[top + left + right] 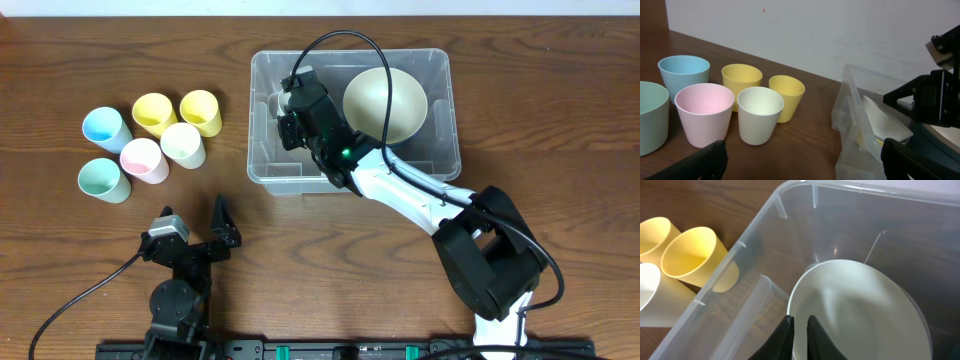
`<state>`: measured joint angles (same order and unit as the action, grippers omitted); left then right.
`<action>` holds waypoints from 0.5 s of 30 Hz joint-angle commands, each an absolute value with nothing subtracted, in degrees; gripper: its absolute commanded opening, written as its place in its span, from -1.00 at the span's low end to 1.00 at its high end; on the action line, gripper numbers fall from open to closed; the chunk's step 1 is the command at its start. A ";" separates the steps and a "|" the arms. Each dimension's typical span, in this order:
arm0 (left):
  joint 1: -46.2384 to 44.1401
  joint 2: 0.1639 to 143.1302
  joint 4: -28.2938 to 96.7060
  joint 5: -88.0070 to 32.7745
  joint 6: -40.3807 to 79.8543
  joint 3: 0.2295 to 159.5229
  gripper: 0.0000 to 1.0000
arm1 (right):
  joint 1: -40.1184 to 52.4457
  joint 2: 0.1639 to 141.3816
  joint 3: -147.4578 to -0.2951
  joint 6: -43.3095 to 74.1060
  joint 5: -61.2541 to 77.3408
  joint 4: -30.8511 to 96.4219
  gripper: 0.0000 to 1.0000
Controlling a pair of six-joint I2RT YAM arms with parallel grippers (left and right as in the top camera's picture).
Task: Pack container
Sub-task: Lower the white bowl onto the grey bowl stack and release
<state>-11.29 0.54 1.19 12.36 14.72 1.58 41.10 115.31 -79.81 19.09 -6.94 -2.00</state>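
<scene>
Where everything rests: a brown wooden desk [560, 120], its grain running side to side.
Container: the clear bin [257, 150] sits on the desk toward the far edge, about the middle, well to the right of the cups; two bowls are inside it.
Right arm: the white and black arm [410, 195] reaches from the near right corner over the near rim and down into the bin's left half.
Left arm: the black arm [180, 290] sits low at the near edge, left of the middle, pointing toward the cups.
Beige bowl: a big round bowl [385, 105] fills the bin's right half, mouth up.
White bowl: a smaller bowl [860, 310] lies in the left half, tilted in the left wrist view, and mostly hidden under the arm from overhead.
Cups: six in a cluster, well left of the bin, all mouth up: blue cup [105, 127], two yellow cups [153, 112] [201, 111], pink cup [143, 160], cream cup [183, 145], green cup [103, 180].
Right fingers [800, 330]: narrow, pinching the white bowl's near rim, one inside and one outside.
Left fingers [805, 170]: spread wide, nothing between them, near the cups but apart.
</scene>
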 commanded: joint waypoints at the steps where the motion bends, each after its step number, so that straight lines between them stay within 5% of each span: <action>1: -11.00 0.23 2.92 13.04 13.78 0.23 0.96 | 41.95 117.95 -80.93 19.88 -7.73 -1.93 -0.76; 15: -11.00 0.23 2.92 13.04 13.78 0.23 0.96 | 41.78 119.90 -80.95 20.69 -7.73 -1.98 -0.75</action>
